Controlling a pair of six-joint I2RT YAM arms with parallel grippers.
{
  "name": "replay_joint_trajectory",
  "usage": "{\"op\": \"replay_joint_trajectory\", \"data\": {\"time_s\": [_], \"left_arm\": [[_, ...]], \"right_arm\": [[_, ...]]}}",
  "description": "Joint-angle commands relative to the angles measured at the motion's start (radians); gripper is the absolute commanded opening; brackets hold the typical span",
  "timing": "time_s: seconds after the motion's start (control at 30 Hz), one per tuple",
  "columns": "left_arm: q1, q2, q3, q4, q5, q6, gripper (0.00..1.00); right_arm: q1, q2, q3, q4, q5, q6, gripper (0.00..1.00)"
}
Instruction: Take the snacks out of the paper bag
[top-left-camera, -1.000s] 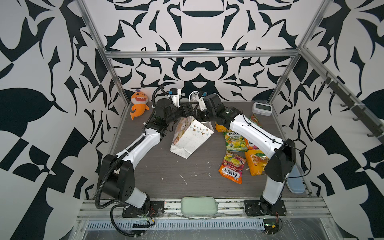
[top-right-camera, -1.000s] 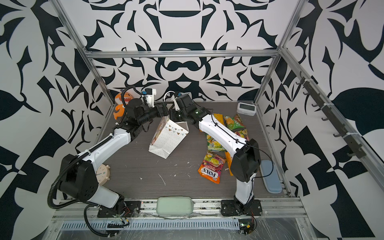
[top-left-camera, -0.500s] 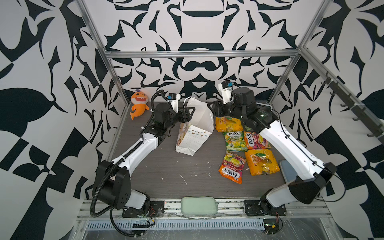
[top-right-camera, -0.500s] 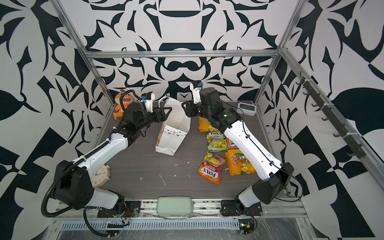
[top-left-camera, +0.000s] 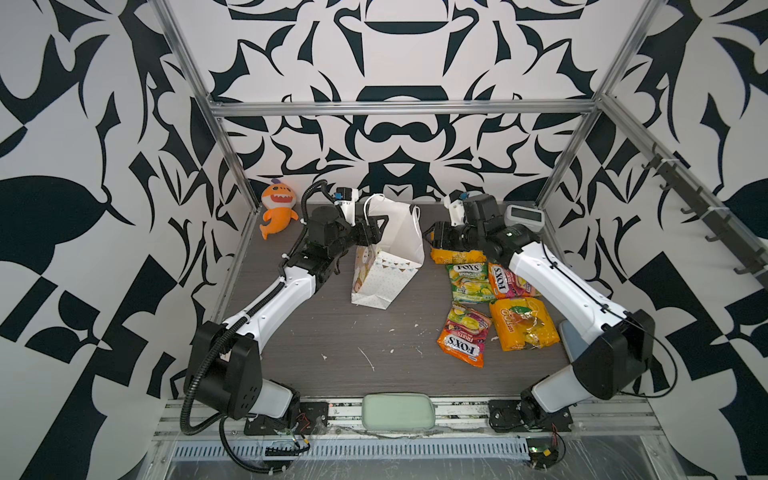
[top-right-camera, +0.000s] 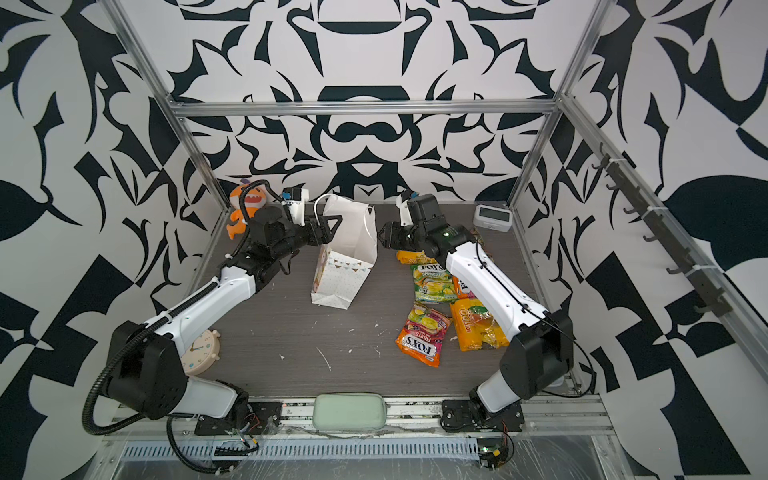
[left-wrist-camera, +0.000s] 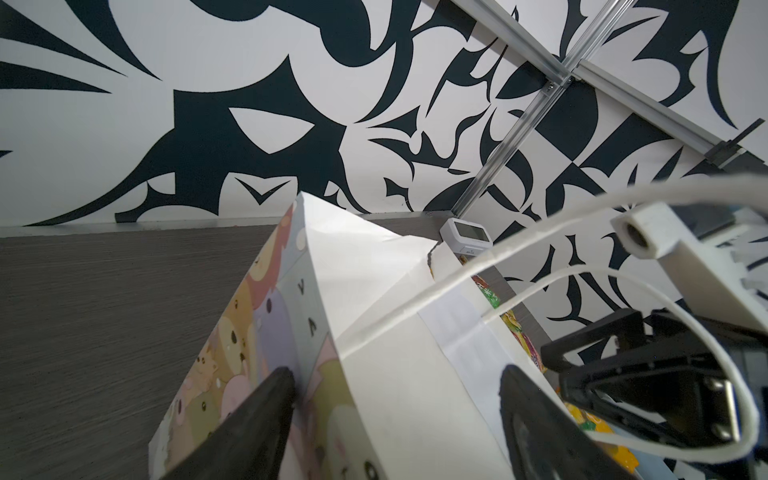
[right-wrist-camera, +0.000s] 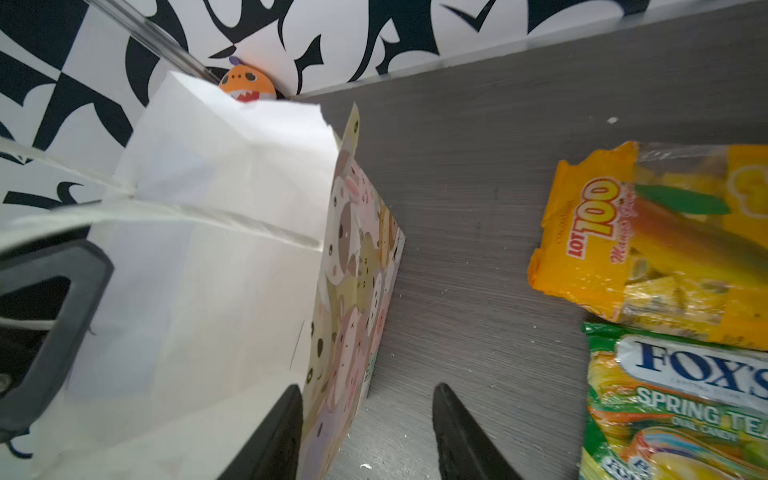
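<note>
The paper bag (top-left-camera: 390, 249) (top-right-camera: 347, 253) stands upright mid-table, its mouth open upward. My left gripper (top-left-camera: 374, 232) (left-wrist-camera: 395, 419) is open, its jaws straddling the bag's left rim, printed face (left-wrist-camera: 232, 353) on one side and white inner wall on the other. My right gripper (top-left-camera: 428, 242) (right-wrist-camera: 365, 432) is open just short of the bag's right rim with nothing between its fingers. Several snacks (top-left-camera: 467, 282) (top-right-camera: 424, 334) lie right of the bag, among them a yellow packet (right-wrist-camera: 652, 241) and a green FOX'S packet (right-wrist-camera: 673, 399). The bag's inside is hidden.
An orange plush shark (top-left-camera: 277, 208) sits in the far left corner, a white digital clock (top-left-camera: 525, 216) in the far right one. A round alarm clock (top-right-camera: 199, 347) stands by the left arm's base. A green pad (top-left-camera: 398, 411) lies at the front edge.
The bag has gone from leaning over to standing upright. My right arm swung away to the right, then came down beside the bag's right rim, and its jaws opened. The left gripper stayed at the rim.
</note>
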Motion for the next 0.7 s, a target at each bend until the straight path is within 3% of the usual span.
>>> {"op": "replay_joint_trajectory", "data": {"time_s": [0.0,0.23,0.47,0.53,0.67], "left_arm": [[0.005,-0.026,-0.009,0.008,-0.004,0.009,0.81],[0.005,-0.021,-0.014,0.014,0.002,-0.003,0.82],[0.004,-0.010,0.005,0.024,0.027,-0.015,0.84],[0.006,0.005,0.024,0.017,0.051,-0.015,0.92],[0.001,0.044,0.094,-0.054,0.086,0.001,0.97]], "right_arm": [[0.005,-0.017,0.017,0.090,-0.078,0.021,0.54],[0.007,0.037,0.046,0.084,-0.073,0.041,0.45],[0.025,0.106,0.093,0.058,-0.044,0.075,0.19],[0.041,0.117,0.114,0.055,-0.026,0.090,0.12],[0.069,0.147,0.169,0.011,0.016,0.120,0.00]]}}
